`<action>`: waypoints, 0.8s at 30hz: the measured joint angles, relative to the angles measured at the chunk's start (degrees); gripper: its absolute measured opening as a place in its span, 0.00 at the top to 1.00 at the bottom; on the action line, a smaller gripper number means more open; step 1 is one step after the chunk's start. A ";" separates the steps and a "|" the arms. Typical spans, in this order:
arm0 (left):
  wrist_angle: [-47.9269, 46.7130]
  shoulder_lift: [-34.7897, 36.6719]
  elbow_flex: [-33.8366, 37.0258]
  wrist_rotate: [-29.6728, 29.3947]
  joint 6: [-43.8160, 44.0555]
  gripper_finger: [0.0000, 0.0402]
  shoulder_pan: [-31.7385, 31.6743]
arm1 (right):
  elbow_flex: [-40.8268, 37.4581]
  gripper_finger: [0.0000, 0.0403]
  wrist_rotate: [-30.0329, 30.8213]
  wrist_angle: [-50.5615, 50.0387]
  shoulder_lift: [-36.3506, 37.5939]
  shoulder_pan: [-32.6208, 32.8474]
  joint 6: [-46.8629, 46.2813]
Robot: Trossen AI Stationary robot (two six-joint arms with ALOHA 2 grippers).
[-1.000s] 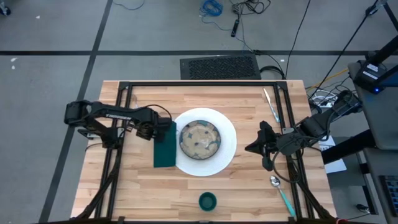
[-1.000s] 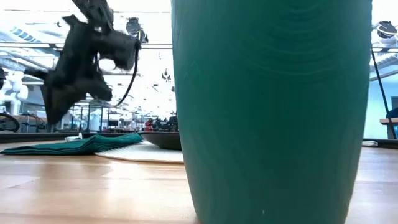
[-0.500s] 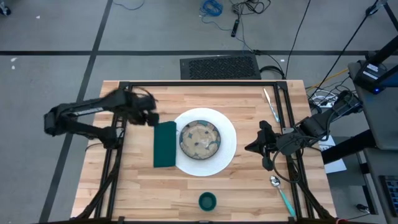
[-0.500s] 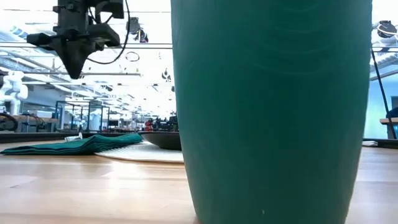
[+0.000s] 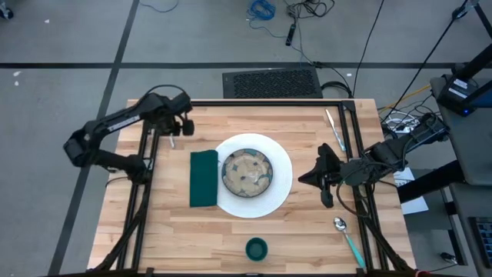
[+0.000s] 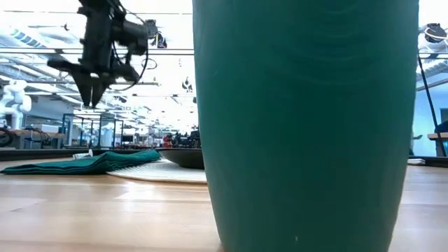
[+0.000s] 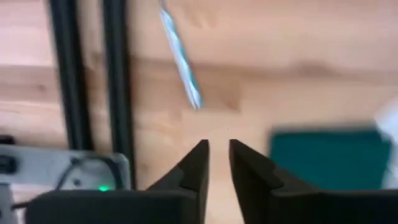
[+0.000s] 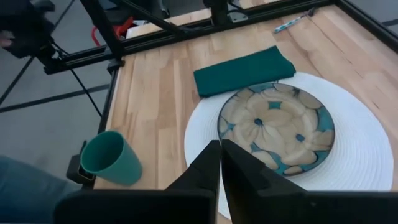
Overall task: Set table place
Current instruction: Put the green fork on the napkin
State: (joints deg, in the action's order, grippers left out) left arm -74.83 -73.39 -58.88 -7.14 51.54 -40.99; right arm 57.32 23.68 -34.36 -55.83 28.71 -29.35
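A dark green napkin (image 5: 204, 178) lies flat on the table (image 5: 307, 231), left of the white plate (image 5: 281, 175). The speckled bowl (image 5: 246, 171) sits on the plate. A green cup (image 5: 256, 248) stands near the front edge and fills the low view (image 6: 308, 126). The fork (image 7: 180, 62) lies near the far left corner. My left gripper (image 7: 217, 146) hangs above the wood just short of the fork, pointing down, slightly open with nothing between its fingers. My right gripper (image 8: 221, 148) hovers shut to the right of the plate.
A knife (image 5: 334, 129) lies at the far right and a teal-handled spoon (image 5: 347, 237) at the near right. Black frame rails (image 5: 150, 192) run along the table's edges. Bare wood lies between the napkin and the left rail.
My left gripper has left the napkin's far end and swung toward the table's far left corner, rising and turning about its own axis as it went. The napkin has stayed flat where it was.
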 joint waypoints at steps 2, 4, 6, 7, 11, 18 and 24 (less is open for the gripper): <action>3.18 -2.25 0.30 -0.69 -0.21 0.80 -2.81 | -0.02 1.00 0.00 -0.07 -0.17 0.00 -0.83; 7.44 -4.04 0.40 0.66 -3.37 0.74 -5.89 | -0.02 1.00 -0.02 -0.12 -0.50 0.04 -1.86; 10.25 -5.99 0.40 2.14 -6.35 0.69 -8.92 | -0.02 1.00 -0.02 -0.12 -1.02 0.44 -2.96; 11.02 -7.05 0.40 2.72 -7.17 0.67 -10.44 | -0.01 1.00 0.01 -0.09 -1.38 0.65 -3.25; 10.60 -11.16 0.40 5.50 -10.52 0.62 -16.19 | -0.02 1.00 -0.09 -0.03 -2.31 1.18 -4.47; 13.77 -12.89 3.30 3.98 -11.89 0.62 -19.94 | -0.02 1.00 0.00 1.12 -2.40 1.14 -4.69; 17.52 -12.89 10.24 8.06 -9.94 0.62 -19.64 | -0.01 1.00 0.28 0.22 -2.38 -0.34 -4.43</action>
State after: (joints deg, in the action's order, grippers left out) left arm -57.31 -86.28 -48.64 0.92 41.60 -60.63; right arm 57.31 23.96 -34.13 -58.22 28.37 -33.78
